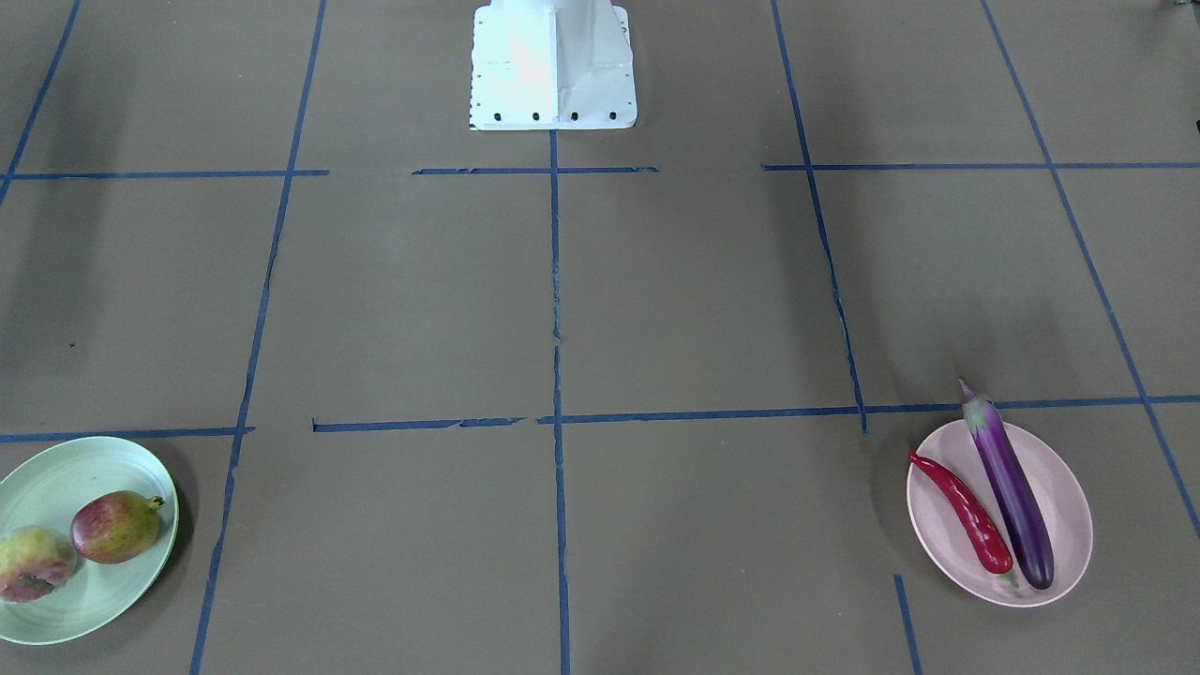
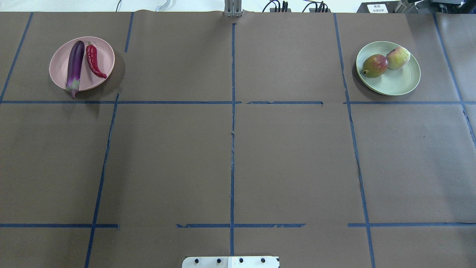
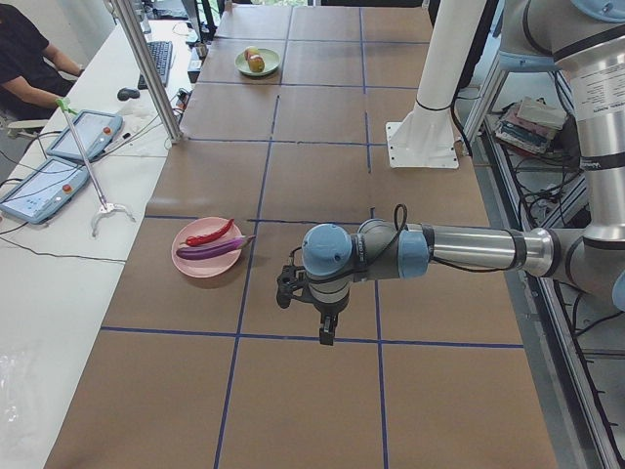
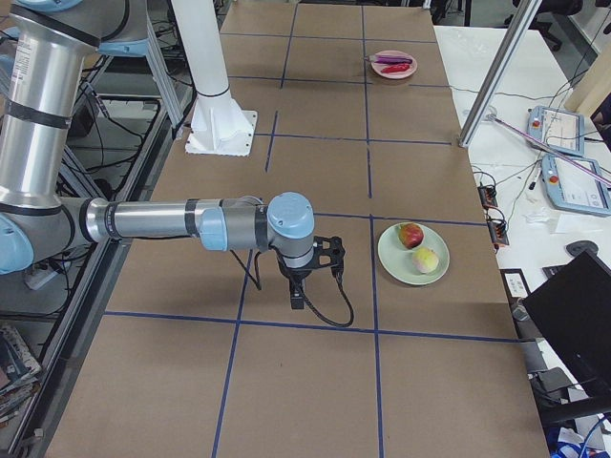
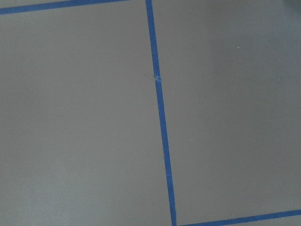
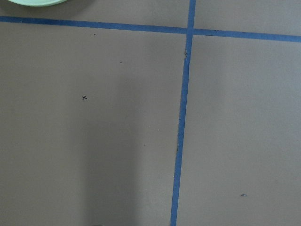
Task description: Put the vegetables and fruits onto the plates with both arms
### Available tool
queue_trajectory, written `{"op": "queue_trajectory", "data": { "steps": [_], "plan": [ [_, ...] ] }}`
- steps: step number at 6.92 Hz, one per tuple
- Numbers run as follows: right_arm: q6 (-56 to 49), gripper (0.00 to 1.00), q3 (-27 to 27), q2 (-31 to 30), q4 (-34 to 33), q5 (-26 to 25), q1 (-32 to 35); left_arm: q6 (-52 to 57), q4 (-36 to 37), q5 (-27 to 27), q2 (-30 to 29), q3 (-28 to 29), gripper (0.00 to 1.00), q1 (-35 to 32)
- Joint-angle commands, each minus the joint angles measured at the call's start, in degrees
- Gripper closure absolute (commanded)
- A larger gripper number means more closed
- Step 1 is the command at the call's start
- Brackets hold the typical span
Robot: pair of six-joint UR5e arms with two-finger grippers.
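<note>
The purple eggplant [image 1: 1008, 492] and the red chili pepper [image 1: 966, 514] lie side by side on the pink plate [image 1: 1069, 525], also seen in the overhead view [image 2: 106, 56]. The dark red fruit [image 1: 115, 527] and the pale green-pink fruit [image 1: 33, 562] sit touching on the mint green plate [image 1: 66, 469], also seen in the overhead view [image 2: 398, 80]. My left gripper [image 3: 327, 327] hangs over bare table, apart from the pink plate [image 3: 200, 266]. My right gripper [image 4: 298, 296] hangs over bare table beside the green plate [image 4: 396, 258]. I cannot tell whether either is open or shut.
The white pedestal base [image 1: 553, 66] stands at the robot's table edge. Blue tape lines cross the brown paper. An operator [image 3: 24, 59], tablets [image 3: 44, 186] and a metal post [image 3: 146, 68] are along the far side. Both wrist views show paper and tape, and the right one also the edge of the green plate.
</note>
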Motion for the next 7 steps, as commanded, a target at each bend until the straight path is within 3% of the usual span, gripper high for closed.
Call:
{"op": "queue_trajectory", "data": {
  "steps": [1, 7],
  "plan": [
    [0.07, 0.00, -0.38, 0.33, -0.06, 0.47, -0.37, 0.15, 0.04, -0.01, -0.16, -0.83, 0.00, 0.25],
    [-0.02, 0.00, -0.72, 0.33, 0.73, 0.21, -0.37, 0.15, 0.04, -0.01, 0.37, -1.00, 0.00, 0.42]
  ]
}}
